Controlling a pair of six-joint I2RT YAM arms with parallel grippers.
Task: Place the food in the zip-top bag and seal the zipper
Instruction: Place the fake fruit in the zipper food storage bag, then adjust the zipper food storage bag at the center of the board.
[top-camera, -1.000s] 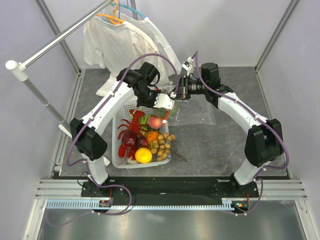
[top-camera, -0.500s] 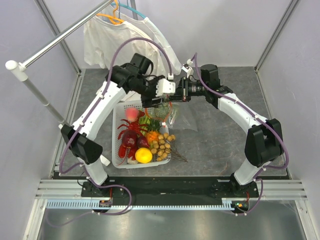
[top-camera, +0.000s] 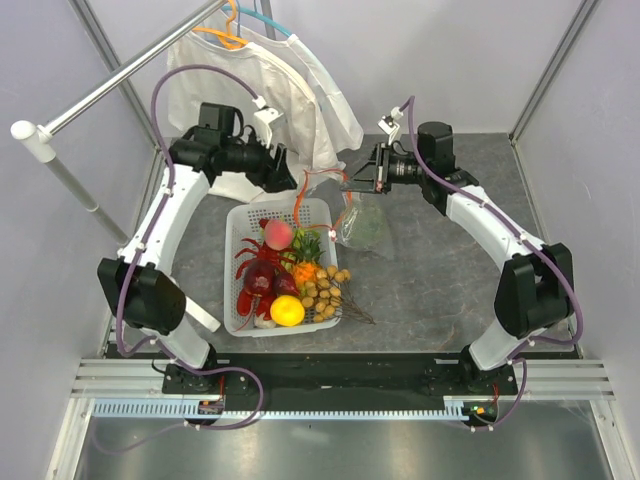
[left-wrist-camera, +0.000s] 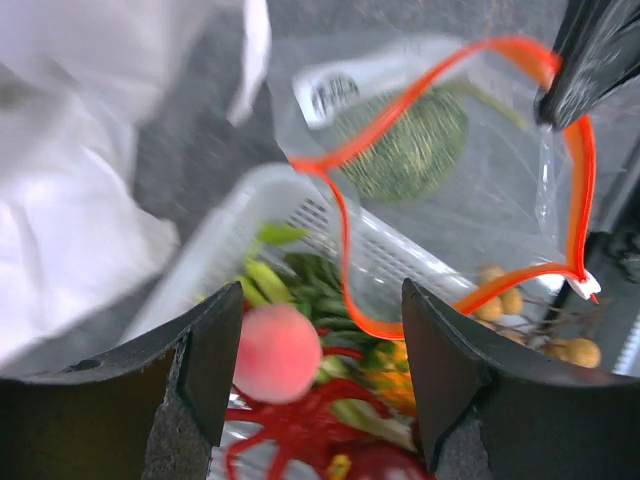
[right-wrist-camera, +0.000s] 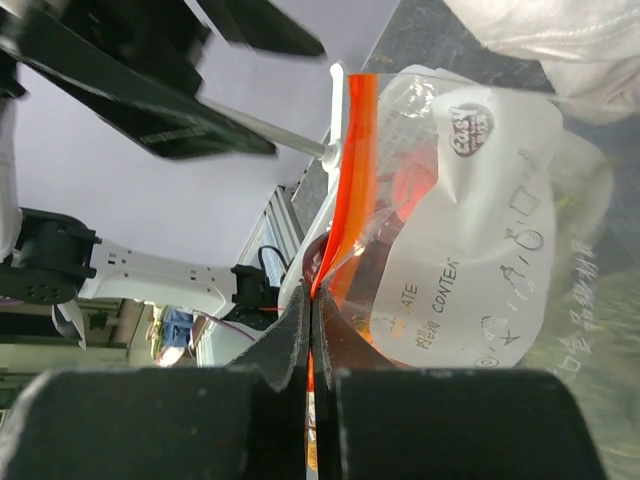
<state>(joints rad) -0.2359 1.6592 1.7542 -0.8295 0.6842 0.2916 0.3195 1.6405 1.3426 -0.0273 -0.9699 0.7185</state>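
Observation:
My right gripper is shut on the zipper, a red-orange strip, and holds the clear zip-top bag up by its mouth beside the basket. In the left wrist view the bag's mouth gapes open. A pale-green netted melon lies inside the bag. My left gripper stands open and empty, back left of the bag. Between its fingers I see the pink peach lying in the white basket. More of the food fills the basket.
In the basket lie a red lobster toy, a yellow fruit and a cluster of small brown balls. A white T-shirt hangs from a metal rail just behind my left arm.
My left gripper has opened and drawn back up and left, away from the bag's mouth. The peach has shifted left and now lies at the basket's back. The right gripper lifted the bag slightly.

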